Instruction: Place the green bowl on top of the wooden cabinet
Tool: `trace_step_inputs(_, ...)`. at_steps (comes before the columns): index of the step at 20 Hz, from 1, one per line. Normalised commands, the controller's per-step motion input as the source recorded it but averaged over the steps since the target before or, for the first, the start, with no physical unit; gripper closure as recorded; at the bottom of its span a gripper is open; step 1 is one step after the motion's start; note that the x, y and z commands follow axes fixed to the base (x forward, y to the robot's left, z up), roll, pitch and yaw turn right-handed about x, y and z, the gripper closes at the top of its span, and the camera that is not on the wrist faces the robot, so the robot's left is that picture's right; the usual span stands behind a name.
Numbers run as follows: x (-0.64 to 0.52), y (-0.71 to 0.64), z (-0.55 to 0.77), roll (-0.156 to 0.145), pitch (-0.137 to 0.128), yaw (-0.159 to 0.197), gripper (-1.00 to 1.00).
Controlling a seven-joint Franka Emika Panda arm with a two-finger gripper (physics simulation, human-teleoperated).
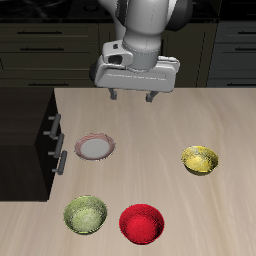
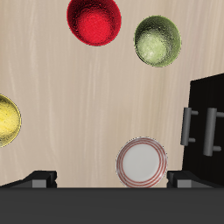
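Exterior view: going across from the side where the cabinet is, the low, boxy, very dark wooden cabinet (image 1: 25, 140) with silver bar handles is cut off by the picture's edge, so only part of its flat top shows. Next comes a small round white plate with a red rim (image 1: 94, 148), just beside the cabinet. Closer to the front edge of the pale wooden counter (image 1: 160, 130) sits the small round olive-green bowl (image 1: 86, 215), with nothing in or on it. It is well apart from the cabinet top. Just beside it is a small round shiny red bowl (image 1: 142, 223). Farther back and off to the far side is a small round golden-yellow bowl (image 1: 199, 160), standing alone.

The grey and white end effector (image 1: 131, 97) hangs high over the back of the counter. Its two short fingers are spread wide and hold nothing. The arm above it is cut off by the picture's top.

Behind the counter are dark cupboards.

The wrist view shows the green bowl (image 2: 157, 40), the red bowl (image 2: 94, 21), the plate (image 2: 142, 163) and the cabinet (image 2: 208, 122). The yellow bowl (image 2: 6, 120) is half cut off there.
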Motion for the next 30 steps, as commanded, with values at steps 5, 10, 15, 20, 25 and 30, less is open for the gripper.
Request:
trace_step_inputs(5,0.21,0.04,-0.02,-0.002,0.014,0.001,-1.0)
trace_step_inputs(10,0.32,0.02,-0.01,-0.011,0.002,0.003,-1.0)
trace_step_inputs(15,0.33,-0.15,0.06,-0.031,-0.007,0.002,-1.0)
trace_step_inputs(20,0.31,-0.19,0.1,-0.018,-0.016,-0.017,-1.0)
trace_step_inputs(25,0.24,-0.21,0.11,-0.052,-0.024,-0.002,-1.0)
trace_step_inputs(30,0.26,-0.12,0.07,-0.021,-0.005,0.012,-1.0)
